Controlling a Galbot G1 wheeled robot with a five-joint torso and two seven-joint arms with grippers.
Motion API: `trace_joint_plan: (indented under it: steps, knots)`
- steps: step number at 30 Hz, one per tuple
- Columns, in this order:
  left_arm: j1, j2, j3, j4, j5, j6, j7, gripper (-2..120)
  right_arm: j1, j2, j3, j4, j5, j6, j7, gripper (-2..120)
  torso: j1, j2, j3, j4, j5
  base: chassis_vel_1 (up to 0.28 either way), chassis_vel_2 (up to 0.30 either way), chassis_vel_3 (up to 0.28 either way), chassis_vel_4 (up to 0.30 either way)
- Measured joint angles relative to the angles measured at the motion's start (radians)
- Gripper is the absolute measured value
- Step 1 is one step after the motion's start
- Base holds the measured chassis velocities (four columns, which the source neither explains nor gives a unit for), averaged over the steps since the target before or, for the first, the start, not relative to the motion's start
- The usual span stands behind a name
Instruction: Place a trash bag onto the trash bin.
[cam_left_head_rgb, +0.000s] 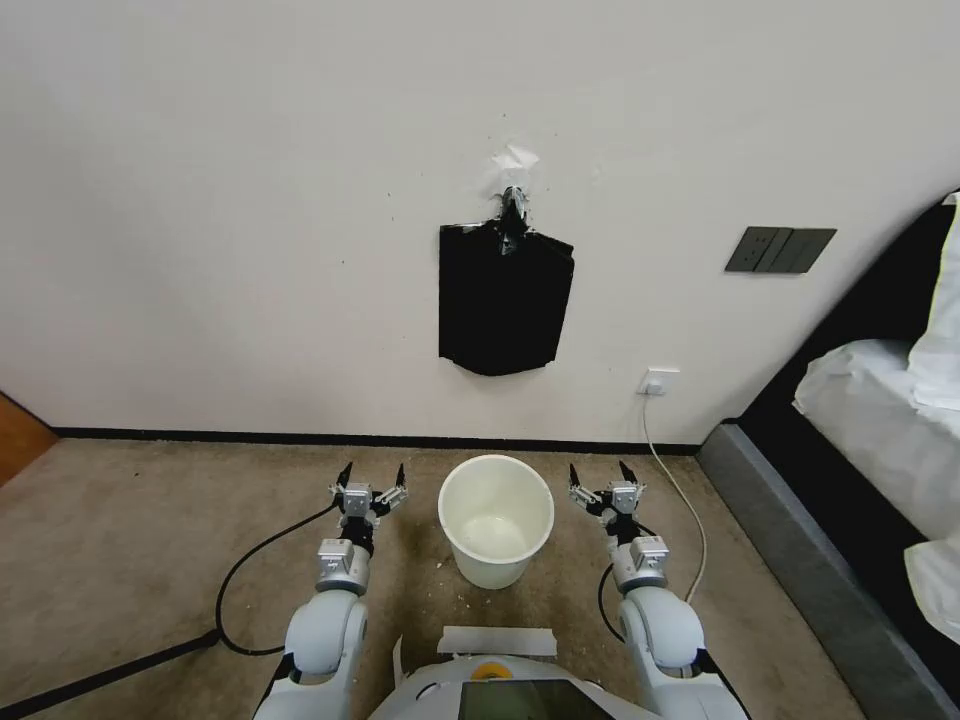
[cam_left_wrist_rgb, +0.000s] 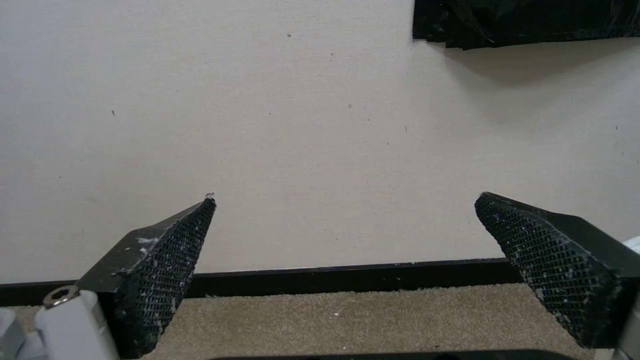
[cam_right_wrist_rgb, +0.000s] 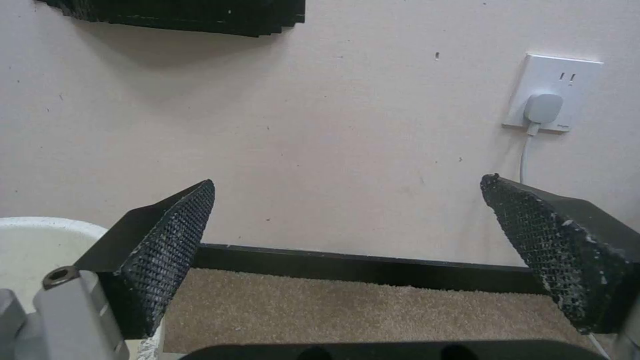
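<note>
While trash bin (cam_left_head_rgb: 496, 533) sits unlined on carpet between left pincer (cam_left_head_rgb: 371, 483) and right pincer (cam_left_head_rgb: 605, 481), both spread apart and empty, black bags (cam_left_head_rgb: 505, 298) hang clipped on wall above. Risk: pulling several at once; thin film tearing at clip.

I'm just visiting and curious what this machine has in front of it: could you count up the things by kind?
Trash bins: 1, cream-white, on the carpet between the grippers
Black bag packs: 1, hanging on the wall
Grippers: 2, left gripper and right gripper, both open
Wall sockets: 1, socket
Switch panels: 1, dark
Total: 6
</note>
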Motion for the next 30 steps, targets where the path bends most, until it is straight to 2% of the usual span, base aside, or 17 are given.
trace_joint_plan:
  steps: [30]
  knots:
    - [0.000, 0.000, 0.000, 0.000, 0.000, 0.000, 0.000, 100, 0.000, 0.000, 0.000, 0.000, 0.000, 0.000, 0.000, 100, 0.000, 0.000, 0.000, 0.0000, -0.0001, 0.000, 0.000, 0.000, 0.000]
